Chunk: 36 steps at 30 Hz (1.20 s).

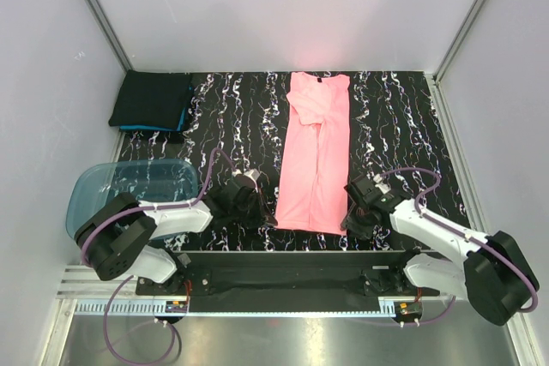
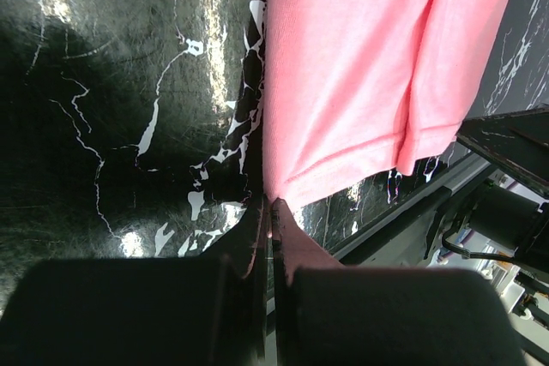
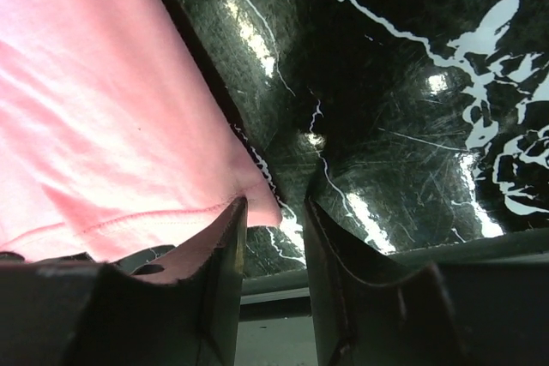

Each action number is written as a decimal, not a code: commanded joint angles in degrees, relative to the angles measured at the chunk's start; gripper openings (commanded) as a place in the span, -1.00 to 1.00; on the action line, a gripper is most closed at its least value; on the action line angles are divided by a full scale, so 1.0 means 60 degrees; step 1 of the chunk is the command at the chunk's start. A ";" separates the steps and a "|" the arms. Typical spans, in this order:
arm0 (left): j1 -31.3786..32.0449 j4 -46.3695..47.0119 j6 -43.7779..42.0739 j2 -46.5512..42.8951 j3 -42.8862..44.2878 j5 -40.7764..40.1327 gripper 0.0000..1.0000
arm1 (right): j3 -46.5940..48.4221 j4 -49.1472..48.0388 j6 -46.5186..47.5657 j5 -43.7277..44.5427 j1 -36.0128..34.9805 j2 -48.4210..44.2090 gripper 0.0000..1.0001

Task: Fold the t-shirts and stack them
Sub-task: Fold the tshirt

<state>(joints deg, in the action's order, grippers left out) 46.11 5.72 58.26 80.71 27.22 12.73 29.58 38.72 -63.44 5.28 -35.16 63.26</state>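
Observation:
A salmon-pink t-shirt [image 1: 313, 152] lies folded into a long narrow strip down the middle of the black marbled table [image 1: 403, 126], collar at the far end. My left gripper [image 1: 262, 212] is at its near left hem corner. In the left wrist view the jaws [image 2: 271, 207] are pressed together, with the corner of the pink cloth [image 2: 360, 66] pinched at their tips. My right gripper [image 1: 352, 217] is at the near right hem corner. In the right wrist view it [image 3: 274, 212] is open, with the pink hem corner [image 3: 103, 126] by its left finger. Folded black and teal-blue t-shirts [image 1: 153, 100] are stacked at the far left.
A translucent blue plastic tub [image 1: 129, 186] sits at the near left, beside the left arm. White walls close in the table at the back and both sides. The table's front rail [image 1: 283, 250] runs just below the shirt's hem.

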 commanded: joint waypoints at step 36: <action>-0.0272 -0.2183 -0.0305 -0.1001 0.2110 -0.0057 -1.00 | 0.2465 0.1969 0.1196 0.1374 -0.0249 -0.1201 -1.00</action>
<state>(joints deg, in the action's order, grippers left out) 45.74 -6.09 58.04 72.60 35.22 12.25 38.92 48.97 -60.05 7.64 -36.03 54.54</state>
